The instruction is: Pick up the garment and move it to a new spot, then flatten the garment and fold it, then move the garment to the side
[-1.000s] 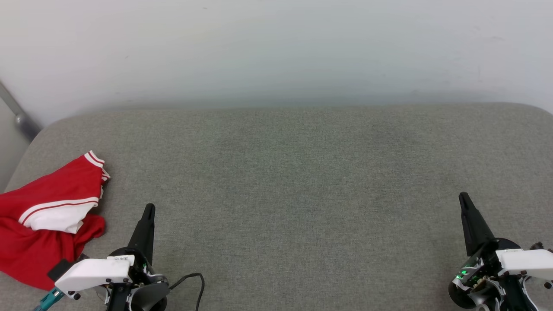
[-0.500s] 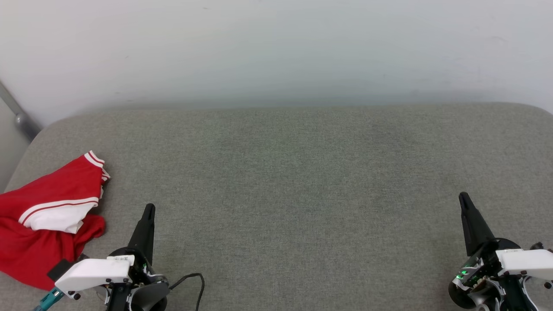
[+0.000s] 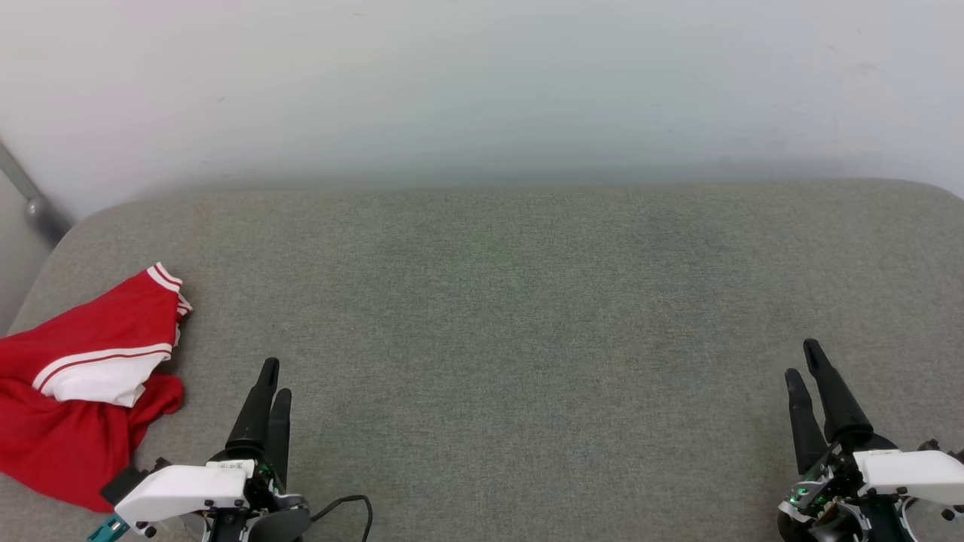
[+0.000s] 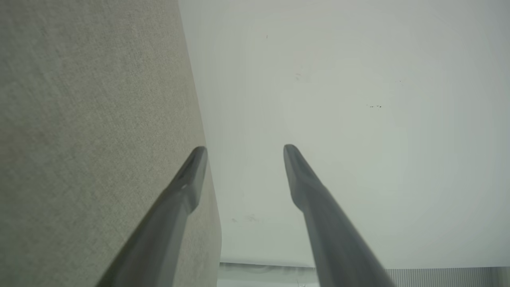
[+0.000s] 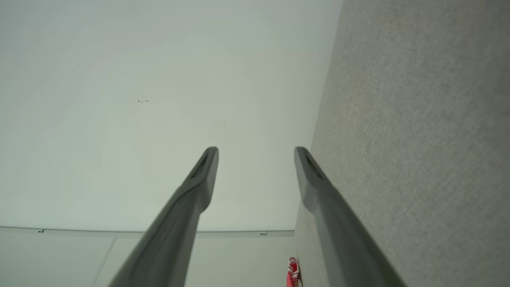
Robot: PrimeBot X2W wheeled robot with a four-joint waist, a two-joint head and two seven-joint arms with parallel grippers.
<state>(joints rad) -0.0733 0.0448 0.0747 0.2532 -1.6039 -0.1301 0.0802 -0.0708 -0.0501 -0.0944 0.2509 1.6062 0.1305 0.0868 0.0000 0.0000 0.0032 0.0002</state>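
The red-and-white garment (image 3: 83, 384) is seen crumpled at the left edge of the grey surface (image 3: 512, 316). The left hand (image 3: 276, 376), near it, and the right hand (image 3: 800, 357) are held spread.

Looks like a bare test room or lab. Shown by a broad worktop (image 3: 527, 301) padded in grey fabric, rounded at the corners, hard against a plain white wall (image 3: 482, 90). Past its far left corner, a slanting grey metal bar (image 3: 34, 205).

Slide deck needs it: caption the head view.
Crumpled red garment lies far left on the grey surface; left hand and right hand open, empty.
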